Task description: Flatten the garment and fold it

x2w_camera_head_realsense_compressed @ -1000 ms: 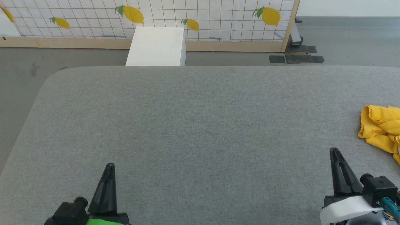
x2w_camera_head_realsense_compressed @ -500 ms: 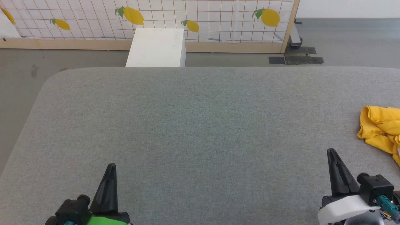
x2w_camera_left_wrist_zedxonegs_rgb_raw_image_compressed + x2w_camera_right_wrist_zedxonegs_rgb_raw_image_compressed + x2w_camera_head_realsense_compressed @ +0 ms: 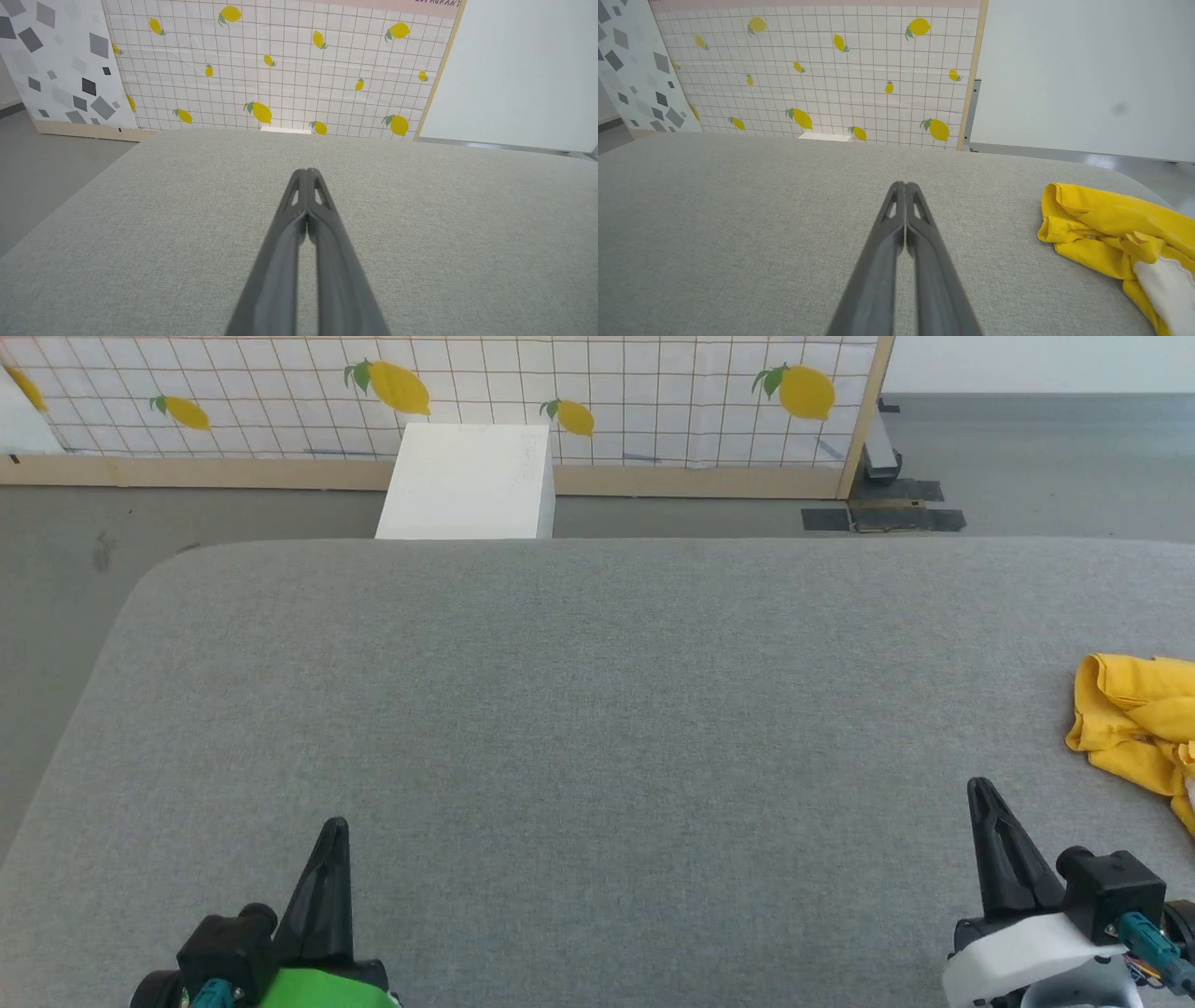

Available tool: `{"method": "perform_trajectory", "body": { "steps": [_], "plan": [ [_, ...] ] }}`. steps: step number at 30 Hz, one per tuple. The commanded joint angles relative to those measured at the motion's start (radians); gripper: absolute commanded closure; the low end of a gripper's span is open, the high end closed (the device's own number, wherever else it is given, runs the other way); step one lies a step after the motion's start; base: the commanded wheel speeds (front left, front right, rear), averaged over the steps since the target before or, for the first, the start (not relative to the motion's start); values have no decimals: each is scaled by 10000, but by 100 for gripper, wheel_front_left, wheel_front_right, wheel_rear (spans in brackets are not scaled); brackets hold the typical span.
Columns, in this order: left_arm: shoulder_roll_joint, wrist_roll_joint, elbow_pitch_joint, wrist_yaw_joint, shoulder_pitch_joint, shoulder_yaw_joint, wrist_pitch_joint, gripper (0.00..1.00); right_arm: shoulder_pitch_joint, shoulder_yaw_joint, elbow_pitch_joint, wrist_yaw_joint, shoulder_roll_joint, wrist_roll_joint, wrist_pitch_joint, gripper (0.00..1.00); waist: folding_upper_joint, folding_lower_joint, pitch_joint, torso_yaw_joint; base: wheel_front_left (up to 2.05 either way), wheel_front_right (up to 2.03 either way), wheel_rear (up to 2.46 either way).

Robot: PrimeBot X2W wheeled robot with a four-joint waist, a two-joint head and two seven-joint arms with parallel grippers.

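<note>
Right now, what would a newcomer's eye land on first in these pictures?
The crumpled yellow shirt jumps out first, bunched on the right side of the grey table, ahead and to the right of the right hand. Next comes the lemon-print screen behind the table. The left hand, shut like the right, points over bare table.

Grey table top lies open across centre and left of head view. Obstacle: crumpled yellow garment at right edge, mid-height.
</note>
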Motion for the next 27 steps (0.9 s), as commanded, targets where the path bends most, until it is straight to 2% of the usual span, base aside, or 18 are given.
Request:
{"method": "perform_trajectory", "body": {
  "steps": [1, 27],
  "plan": [
    [-73, 125, 38, 70, -217, 32, 71, 100, -165, 47, -62, -5, 3, -34, 53, 100, 0, 0, -4, 0, 0, 0, 0],
    [-254, 704, 252, 142, -609, 173, 593, 100, -318, 267, -193, -8, 6, -73, 485, 100, 0, 0, -84, -14, 0, 0, 0]
  ]
}}
